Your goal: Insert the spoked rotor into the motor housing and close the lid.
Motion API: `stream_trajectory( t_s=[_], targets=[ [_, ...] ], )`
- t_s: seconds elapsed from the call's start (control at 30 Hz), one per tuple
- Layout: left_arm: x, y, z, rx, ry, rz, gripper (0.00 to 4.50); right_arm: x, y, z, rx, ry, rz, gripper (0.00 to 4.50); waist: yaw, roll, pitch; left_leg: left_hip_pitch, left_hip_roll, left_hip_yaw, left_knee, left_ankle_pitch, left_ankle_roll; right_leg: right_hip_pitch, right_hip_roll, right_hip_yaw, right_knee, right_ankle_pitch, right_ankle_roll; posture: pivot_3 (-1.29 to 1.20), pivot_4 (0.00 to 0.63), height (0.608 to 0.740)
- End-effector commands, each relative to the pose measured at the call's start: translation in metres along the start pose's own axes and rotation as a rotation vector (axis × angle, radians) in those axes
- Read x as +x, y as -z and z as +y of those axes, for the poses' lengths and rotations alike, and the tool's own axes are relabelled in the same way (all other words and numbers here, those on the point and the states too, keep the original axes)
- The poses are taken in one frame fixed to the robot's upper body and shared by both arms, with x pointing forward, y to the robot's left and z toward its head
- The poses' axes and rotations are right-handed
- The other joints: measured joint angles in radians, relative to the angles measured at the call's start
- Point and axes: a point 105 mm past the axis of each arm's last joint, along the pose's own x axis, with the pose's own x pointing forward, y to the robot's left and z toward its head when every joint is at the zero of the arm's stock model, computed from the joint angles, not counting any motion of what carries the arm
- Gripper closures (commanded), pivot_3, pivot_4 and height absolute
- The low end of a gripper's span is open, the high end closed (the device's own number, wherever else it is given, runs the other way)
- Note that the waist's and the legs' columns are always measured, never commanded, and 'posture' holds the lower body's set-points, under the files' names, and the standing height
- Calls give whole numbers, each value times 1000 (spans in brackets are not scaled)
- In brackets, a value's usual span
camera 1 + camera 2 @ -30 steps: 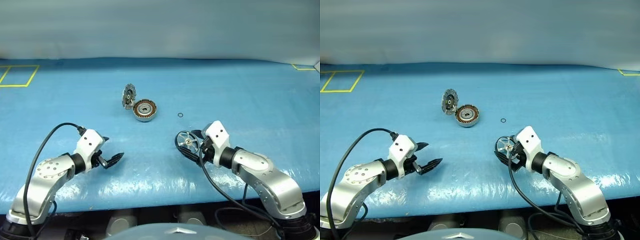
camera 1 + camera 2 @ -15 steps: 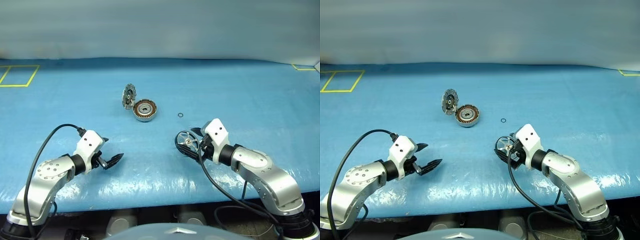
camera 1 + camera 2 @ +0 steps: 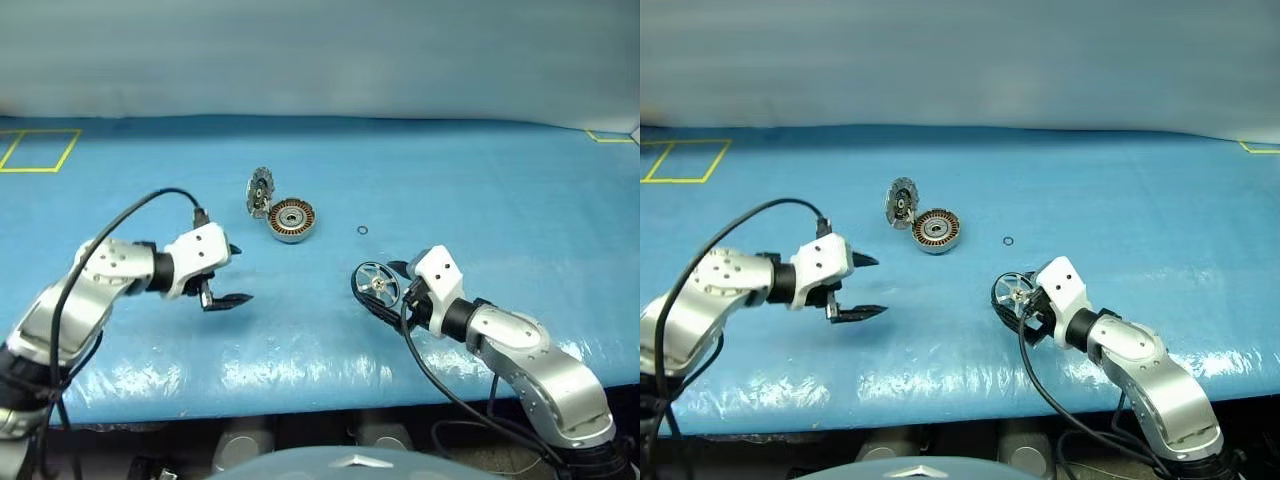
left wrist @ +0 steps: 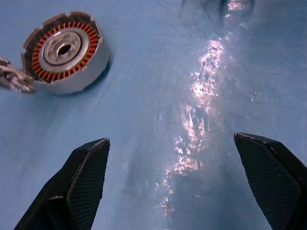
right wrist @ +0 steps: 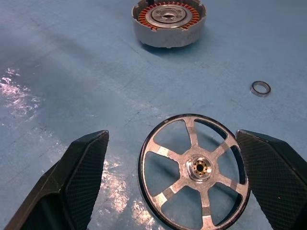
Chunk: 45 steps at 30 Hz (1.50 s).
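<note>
Spokes and hub of the spoked rotor [image 5: 194, 170] show sharply in the right wrist view: it lies flat on the blue table cover [image 3: 500, 190], between the spread fingers of the right gripper [image 3: 392, 287], which is released and not touching it. That view also shows a small ring [image 5: 261, 88] beside the rotor and the motor housing [image 5: 168, 23] farther on. The left wrist view gives the housing's copper windings close up, with a sliver of the lid [image 4: 14, 79] at its edge and bare glossy cover between the left gripper's wide-apart fingers [image 4: 84, 179].

From the head views, the lid [image 3: 259, 191] stands tilted up on the housing's [image 3: 290, 220] left side, hinged open. The left gripper [image 3: 232, 275] is released, holding nothing, raised above the cover in front of and to the left of the housing.

Room is wide: the cover runs bare behind the housing to the far wall, with yellow tape outlines [image 3: 35, 150] at the far left and a corner of tape at the far right. Between rotor and housing the cover is bare; the small ring [image 3: 361, 230] lies just to the right of that path.
</note>
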Motion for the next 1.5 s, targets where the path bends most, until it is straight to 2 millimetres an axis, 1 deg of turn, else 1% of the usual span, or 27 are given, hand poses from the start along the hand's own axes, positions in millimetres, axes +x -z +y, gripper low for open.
stream_trajectory(
  t_s=[0.03,0.17,0.27,0.37,0.43,0.5,0.6,0.63,0.7,0.8,0.93,1.03,1.2,1.37,1.5],
  targets=[
    [3,-8,12,169,148,111,0,-4,-10,3,-13,28,-61,33,-3,0,0,0,0,0,0,0,0,0,0,0,0,0,0,0,150,740],
    [15,-28,33,292,253,174,0,-3,-8,6,7,38,-70,33,-6,0,0,0,0,1,1,0,0,0,2,2,0,0,1,0,150,740],
    [22,-34,49,350,286,245,0,-4,-6,6,20,50,-72,33,-10,0,0,0,1,1,2,0,1,0,3,3,1,1,1,0,150,740],
    [28,-45,64,351,313,280,0,-5,-4,6,34,65,-77,33,-11,-1,0,-2,1,0,5,0,1,0,4,3,1,1,2,0,150,740],
    [32,-49,74,364,328,343,0,-5,-3,5,39,70,-78,33,-11,-1,0,-6,2,-1,10,-1,2,-1,6,2,2,1,2,0,150,740],
    [36,-51,82,375,332,389,0,-4,-3,5,41,72,-80,33,-11,-1,1,-8,2,-2,14,-1,3,-2,6,2,2,2,3,0,150,740],
    [45,-63,91,393,324,408,0,-3,-5,3,36,79,-90,33,-11,-1,1,-9,1,-2,17,-2,3,-1,6,3,2,3,5,0,150,740],
    [47,-64,94,390,319,416,0,-2,-6,3,34,82,-92,33,-11,-1,1,-9,1,-2,18,-2,3,-1,6,3,2,4,6,0,150,740],
    [50,-60,99,394,310,479,0,-2,-6,3,33,83,-96,33,-11,-1,1,-10,1,-2,18,-2,3,-1,6,3,2,4,6,0,150,740],
    [54,-59,100,372,321,515,0,-4,-4,4,35,85,-96,33,-13,-1,1,-10,1,-2,18,-3,5,-1,6,3,2,5,9,0,150,740],
    [64,-62,102,360,297,549,0,-5,-3,2,49,94,-100,33,-11,-2,1,-11,1,-3,18,-4,6,-2,6,3,2,7,11,0,150,740],
    [66,-59,105,364,276,589,0,-5,-3,4,33,87,-93,33,-10,-2,1,-11,0,-3,19,-4,7,-1,5,3,1,7,12,0,150,740],
    [74,-65,102,361,275,573,0,-8,-3,4,34,91,-90,33,-10,-2,1,-11,0,-3,19,-4,7,-1,5,3,2,7,12,0,150,740],
    [81,-60,101,386,271,600,0,-9,-2,6,38,100,-88,33,-11,-2,1,-11,0,-3,20,-4,7,-1,5,3,2,8,13,0,150,740],
    [85,-55,105,406,223,621,0,-10,-2,8,42,103,-88,33,-10,-2,1,-11,0,-3,20,-4,7,-1,5,3,2,8,13,0,150,740]
  ],
)
